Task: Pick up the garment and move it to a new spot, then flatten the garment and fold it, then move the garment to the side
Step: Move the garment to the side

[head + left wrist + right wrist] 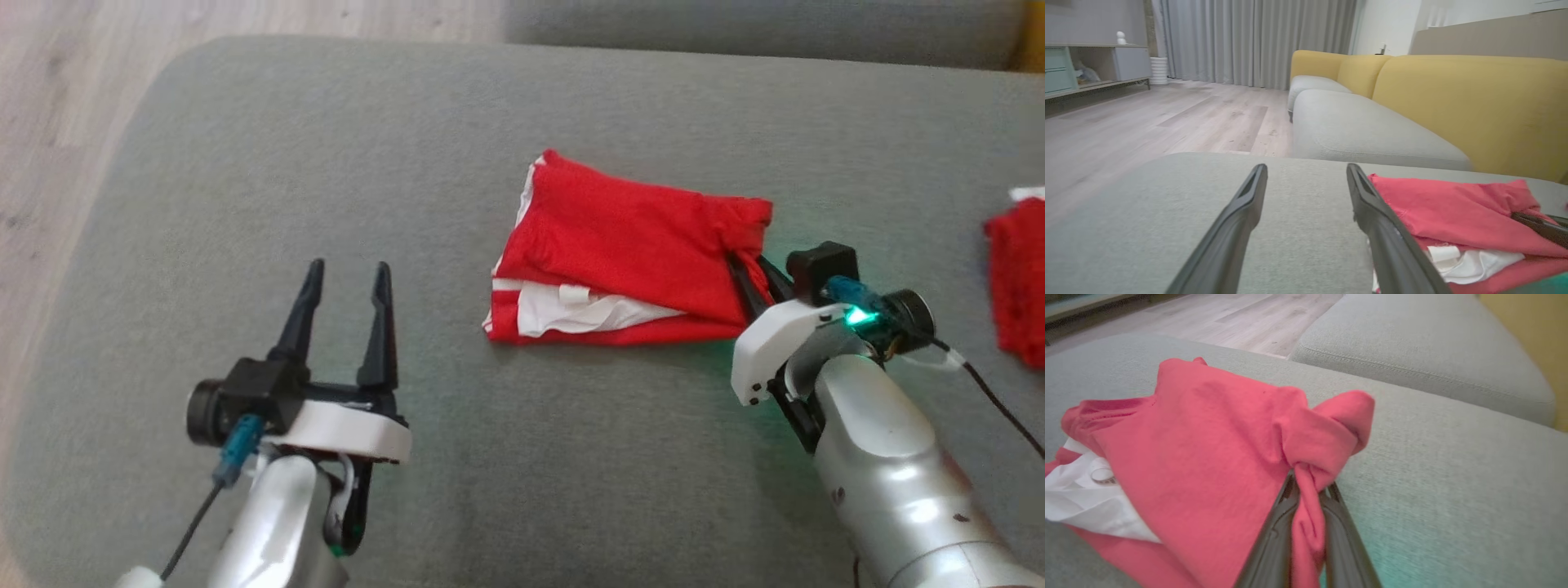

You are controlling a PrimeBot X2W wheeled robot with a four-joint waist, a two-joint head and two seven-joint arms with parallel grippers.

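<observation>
Right of centre in the head view, the right gripper is pinching a bunched corner of the limp, light-looking garment, seemingly a sound hold, while the left gripper is hovering open.

Grey cushion — red garment lies on it.

grey ottoman, yellow sofa, grey curtains, wood floor.
</observation>
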